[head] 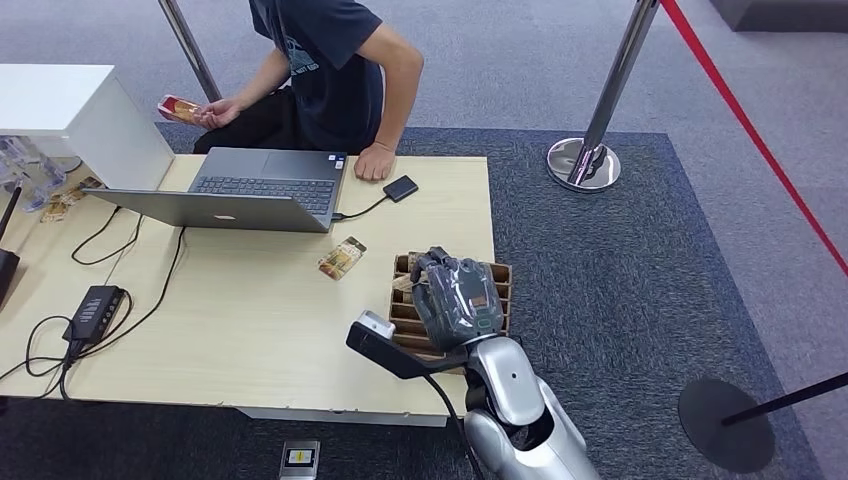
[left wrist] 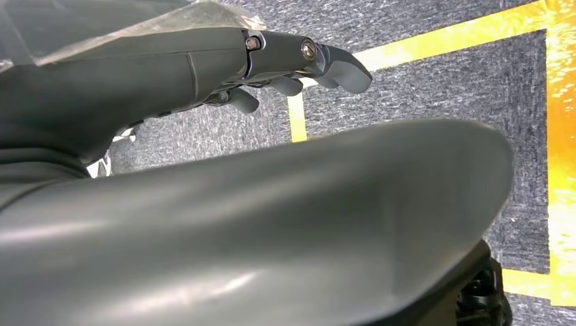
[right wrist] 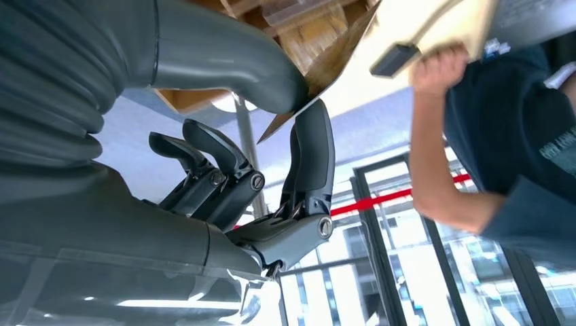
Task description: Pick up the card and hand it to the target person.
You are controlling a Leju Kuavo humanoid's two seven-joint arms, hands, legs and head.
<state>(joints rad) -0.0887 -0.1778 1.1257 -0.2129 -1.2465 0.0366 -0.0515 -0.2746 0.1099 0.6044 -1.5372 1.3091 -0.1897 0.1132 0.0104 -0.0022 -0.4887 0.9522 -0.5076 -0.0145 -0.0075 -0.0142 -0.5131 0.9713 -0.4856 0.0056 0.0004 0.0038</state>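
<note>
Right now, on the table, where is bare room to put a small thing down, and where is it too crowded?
Free: the wide bare patch of the table between the laptop, the power adapter and the cardboard tray. A smaller patch lies between the black box and the tray. Crowded: the far-left edge with cables, and the tray, where the right robot hand hovers holding a card.

Right arm (head: pixel 520 410) reaches forward from lower right, silver forearm angled up to the right hand (head: pixel 457 297), which is palm-down with its grey cover on top. Right wrist view: thumb (right wrist: pixel 224 61) stretched out, dark fingers (right wrist: pixel 312 156) partly curled and spread apart, a card gripped between thumb and finger. Left hand (left wrist: pixel 299 64) hangs low, fingers loosely bent, nothing in them.
</note>
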